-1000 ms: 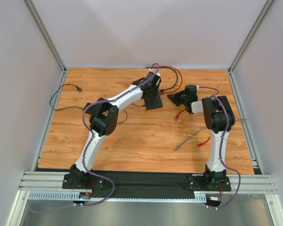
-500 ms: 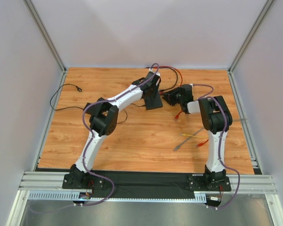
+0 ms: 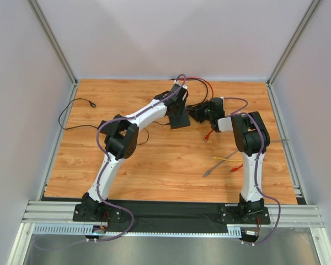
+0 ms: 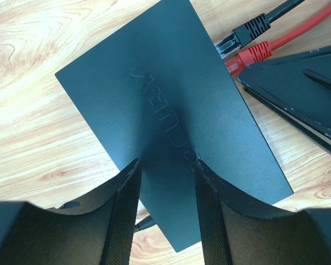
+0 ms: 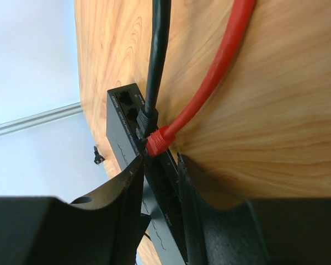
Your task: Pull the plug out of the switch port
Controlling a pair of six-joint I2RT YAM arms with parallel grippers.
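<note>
The switch (image 4: 171, 127) is a flat matte-black box lying on the wooden table; the top view shows the switch (image 3: 180, 120) at centre back. My left gripper (image 4: 166, 187) stands open over it, both fingertips on or just above its top face. Side by side in its socket row sit a red plug (image 5: 160, 141) and a black plug (image 5: 148, 118); the left wrist view shows the red plug (image 4: 255, 53) too. My right gripper (image 5: 159, 158) is open just short of the red plug, one finger at each side, nothing gripped. Seen from above, the right gripper (image 3: 199, 114) is beside the switch's right end.
The red cable (image 3: 207, 88) and a black one loop toward the back wall. Loose yellow, red and grey cables (image 3: 226, 160) lie in front of the right arm, with a red connector (image 3: 208, 136) nearer the switch. A black power lead (image 3: 77, 102) trails at the left.
My right gripper has moved left up to the switch's socket side and gone from shut to open. The left arm and the switch have not moved.
</note>
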